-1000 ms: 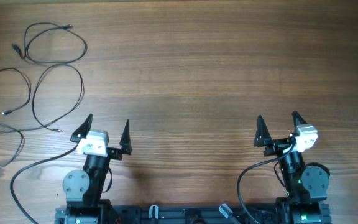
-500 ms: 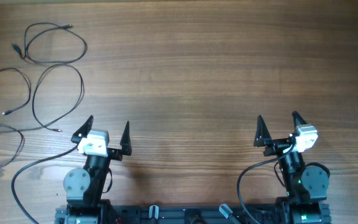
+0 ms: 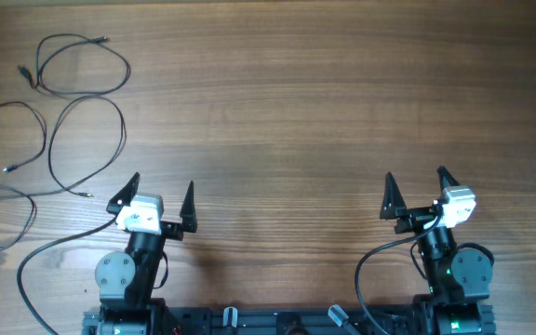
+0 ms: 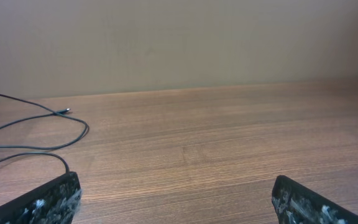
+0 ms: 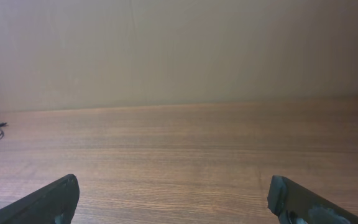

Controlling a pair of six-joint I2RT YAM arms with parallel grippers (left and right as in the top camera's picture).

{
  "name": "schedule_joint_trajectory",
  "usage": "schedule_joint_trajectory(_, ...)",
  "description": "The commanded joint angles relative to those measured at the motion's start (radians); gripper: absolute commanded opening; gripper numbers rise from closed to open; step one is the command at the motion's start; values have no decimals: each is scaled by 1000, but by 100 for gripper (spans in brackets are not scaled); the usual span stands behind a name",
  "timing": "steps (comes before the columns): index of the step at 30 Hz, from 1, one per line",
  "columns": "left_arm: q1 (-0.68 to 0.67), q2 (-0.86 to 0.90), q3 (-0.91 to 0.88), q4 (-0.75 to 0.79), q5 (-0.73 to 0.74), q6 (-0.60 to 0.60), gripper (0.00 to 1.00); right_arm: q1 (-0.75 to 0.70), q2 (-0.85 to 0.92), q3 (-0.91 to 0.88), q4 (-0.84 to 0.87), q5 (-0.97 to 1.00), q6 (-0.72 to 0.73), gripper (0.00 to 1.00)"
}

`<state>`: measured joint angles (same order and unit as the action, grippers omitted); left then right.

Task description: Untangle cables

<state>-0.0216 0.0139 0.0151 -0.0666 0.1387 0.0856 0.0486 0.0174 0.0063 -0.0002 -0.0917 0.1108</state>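
Overhead: the cables point(image 3: 73, 130) lie in loose loops on the table point(image 3: 296, 112), beyond and left of the left gripper point(image 3: 156, 197), not touching it. The left gripper and the right gripper point(image 3: 415, 189) both stand with jaws wide apart, holding nothing.
Left wrist: cable loops lie ahead-left of the left gripper.
Right wrist: one cable end shows on the left gripper's side.

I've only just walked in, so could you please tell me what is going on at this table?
Two robot arms are meant to untangle the cables, thin black cords lying in loose loops at the far left of the table. Nothing is being handled: the left hand and right hand sit open and empty near the arm bases.
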Motion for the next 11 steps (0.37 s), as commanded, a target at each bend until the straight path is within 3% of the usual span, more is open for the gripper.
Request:
schedule_joint_trajectory(1,-5,-8,-9,2,-10,12,100,-4,-13,-1,2,14,4,100)
schedule_joint_trajectory(11,-5,-7,-9,2,-10,12,100,-4,-13,-1,2,14,4,100)
